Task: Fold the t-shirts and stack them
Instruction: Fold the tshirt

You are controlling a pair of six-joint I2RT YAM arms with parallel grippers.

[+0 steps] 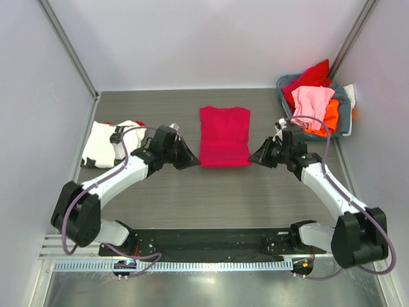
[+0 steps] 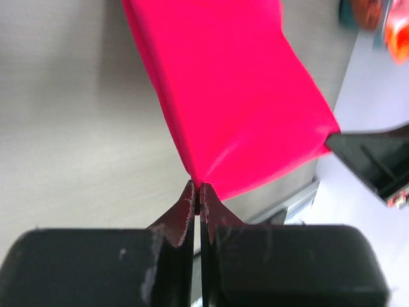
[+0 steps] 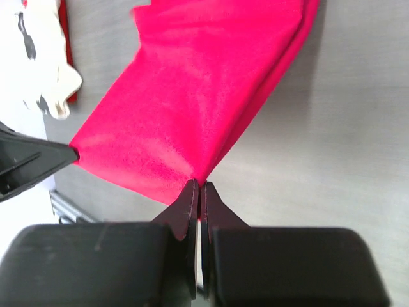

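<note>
A crimson-magenta t-shirt (image 1: 224,134) lies folded lengthwise on the grey table's middle. My left gripper (image 1: 195,162) is shut on its near left corner; the left wrist view shows the cloth (image 2: 236,96) pinched at the fingertips (image 2: 190,192). My right gripper (image 1: 254,157) is shut on its near right corner, and the right wrist view shows the cloth (image 3: 198,96) held the same way. The near edge is lifted well off the table between the two grippers. A white t-shirt (image 1: 102,144) with black and red markings lies at the far left. Red, pink and orange t-shirts (image 1: 313,99) fill the basket.
The grey-blue basket (image 1: 343,109) stands at the back right corner against the wall. White walls close the table on the left, back and right. The white shirt also shows in the right wrist view (image 3: 41,57).
</note>
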